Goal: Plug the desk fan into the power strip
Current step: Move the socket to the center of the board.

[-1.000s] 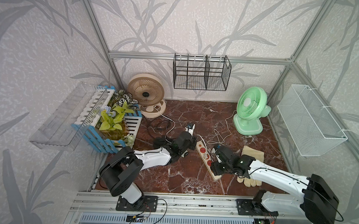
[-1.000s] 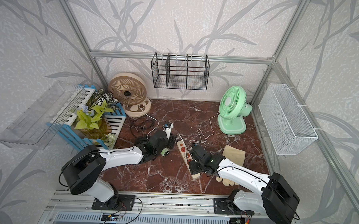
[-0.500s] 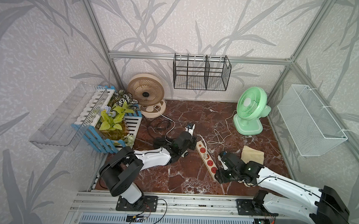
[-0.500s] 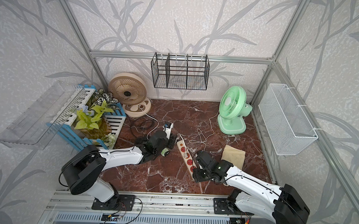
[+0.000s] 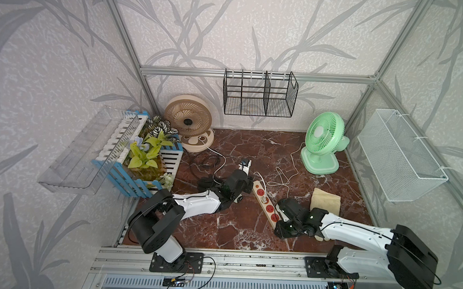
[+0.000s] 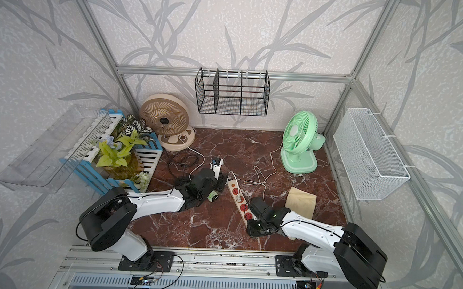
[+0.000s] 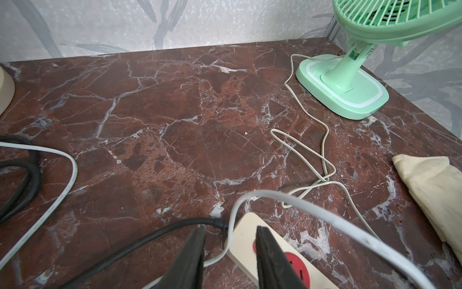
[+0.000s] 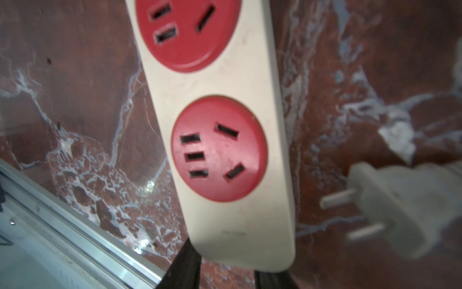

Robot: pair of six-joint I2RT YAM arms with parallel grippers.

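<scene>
Power strip (image 5: 269, 209) is seen diagonal at the middle of the desk (image 5: 251, 148). Right tool (image 8: 225, 262) has been withdrawn to its front-edge end and narrowed; grip cannot be confirmed. Left tool (image 7: 230, 230) is narrowly parted at the far end. Plug (image 8: 400, 207) lies uninserted alongside.

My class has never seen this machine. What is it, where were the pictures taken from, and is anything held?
Two robot arms, left and right, stand at a marble table; each ends in a two-finger gripper. Two pictures look down from overhead, two from wrist cameras. On the table: a green fan, a beige fan, a plant box, work gloves, a power strip. The left gripper sits at the strip's cord end, the right gripper at the other end; a grip isn't clear. A loose plug lies beside the strip, unheld.
</scene>
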